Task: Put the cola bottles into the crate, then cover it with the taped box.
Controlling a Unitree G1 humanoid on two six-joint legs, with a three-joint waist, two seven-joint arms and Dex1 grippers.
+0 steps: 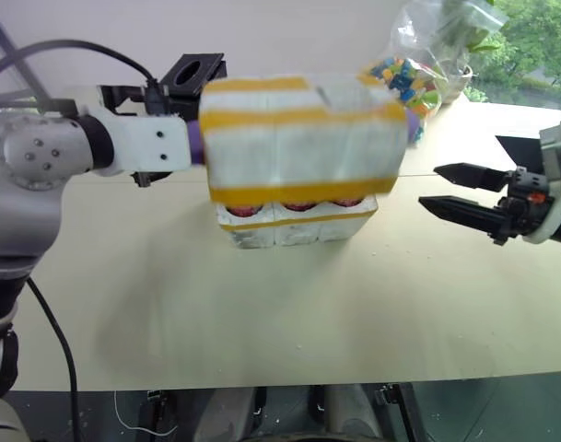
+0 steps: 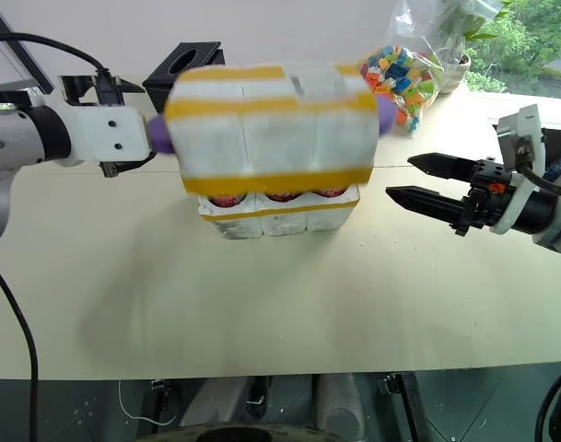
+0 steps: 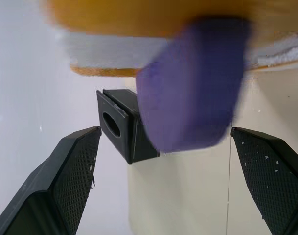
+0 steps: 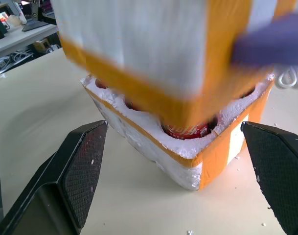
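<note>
A pale beige table fills the foreground, with a white wall behind it and greenery through a window at the far right. Near the middle of the table stands the crate, a low white foam tray with a yellow band, and the red tops of the cola bottles show in its wells. Directly above the crate is the taped box, blurred, its lower yellow edge just over the bottle tops; whether it touches the crate cannot be told. Purple tabs stick out from both ends of the box. The left gripper sits just left of the box, fingers spread wide and holding nothing. The right gripper is to the crate's right, clear of it, also spread wide and empty. Behind the crate stand a black tissue box and a bag of coloured blocks.
</note>
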